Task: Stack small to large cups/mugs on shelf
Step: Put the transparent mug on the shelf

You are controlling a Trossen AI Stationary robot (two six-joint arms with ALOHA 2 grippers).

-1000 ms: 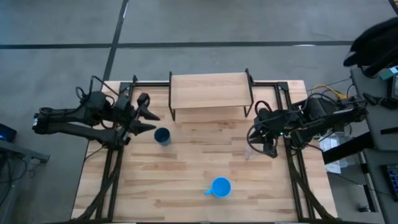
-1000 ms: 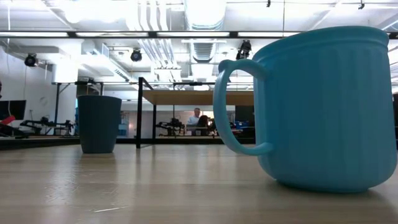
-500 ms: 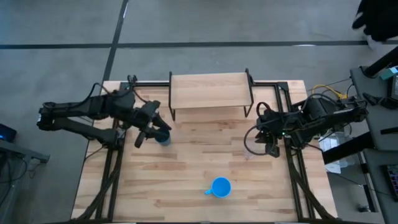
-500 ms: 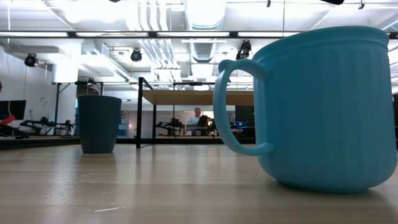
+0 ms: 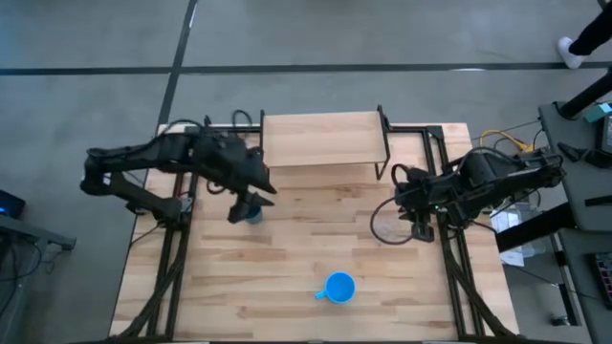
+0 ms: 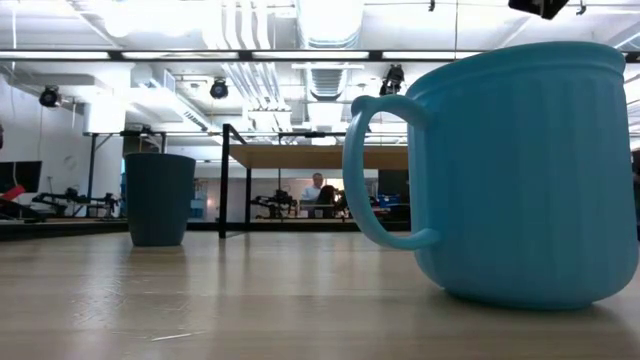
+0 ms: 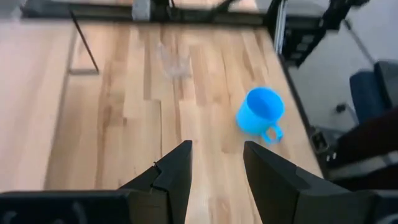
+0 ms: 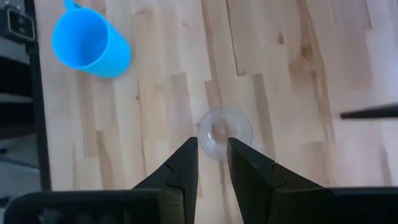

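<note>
The dark navy cup (image 5: pixel 254 213) (image 6: pixel 158 198) stands upright on the table in front of the shelf's left legs. My left gripper (image 5: pixel 245 204) (image 7: pixel 216 158) hovers over it, open; in the low view nothing reaches the cup's rim. The navy cup is hidden from the left wrist view. The clear glass (image 8: pixel 225 132) (image 7: pixel 174 60) stands on the table just ahead of my right gripper (image 8: pixel 212 146) (image 5: pixel 419 232), whose fingers are narrowly open. The bright blue mug (image 5: pixel 338 288) (image 6: pixel 520 170) stands near the table's near edge. The light-wood shelf (image 5: pixel 323 139) sits at the far edge.
Bare wooden tabletop (image 5: pixel 306 239) lies between the cups and the shelf. Black frame rails (image 5: pixel 435 153) run along the table's sides and far corners. Cables loop beside the right arm (image 5: pixel 387 225). A person's foot (image 5: pixel 572 50) shows on the floor beyond the far right corner.
My left arm has swung a little toward the right and now stands over the navy cup. The cups have kept their places, and the right arm has shifted and turned slightly.
</note>
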